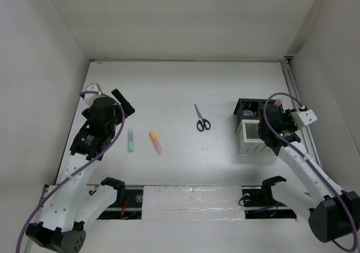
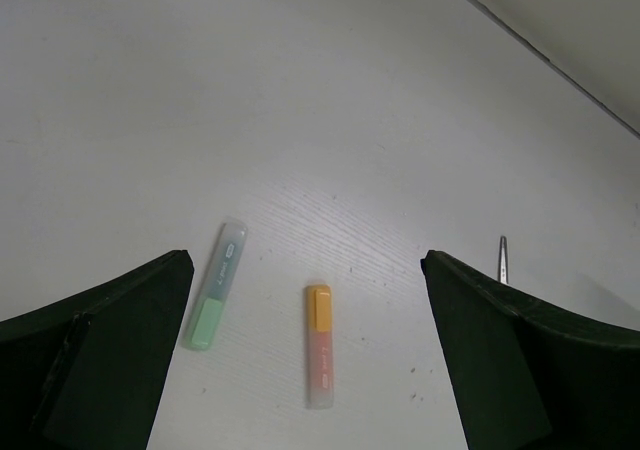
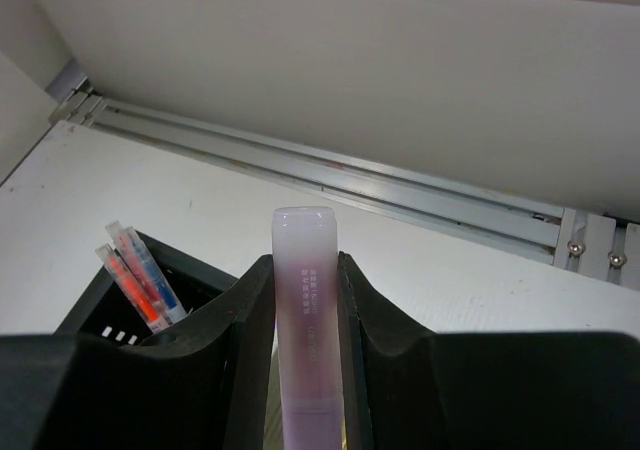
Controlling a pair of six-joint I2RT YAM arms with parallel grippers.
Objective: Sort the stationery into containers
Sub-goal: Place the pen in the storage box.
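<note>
Purple marker (image 3: 305,310), translucent and stubby: clamped between the black fingers (image 3: 235,340) of the right gripper (image 3: 305,270), its rounded end standing clear above the fingertips.

Right gripper, position: at the right side of the table (image 1: 180,84), over the right edge of the organizer (image 1: 250,138). An aluminium rail (image 3: 330,180) runs along the table edge beyond it.

Organizer: black compartments at the far end, white slatted part at the near end. One black compartment holds the red and blue pens (image 3: 135,285), leaning upright. A pale round item shows in the far black compartment, too small to identify.

Scissors (image 1: 201,118), black-handled: flat on the table near its centre, left of the organizer and well apart from it, blades pointing far.

Left gripper (image 2: 305,260): jaws spread wide, holding nothing, raised over the left side of the table.

Green marker (image 2: 215,285): flat on the table, near and just right of the left gripper.

Orange marker (image 2: 318,345): flat on the table just right of the green marker, not touching it.
</note>
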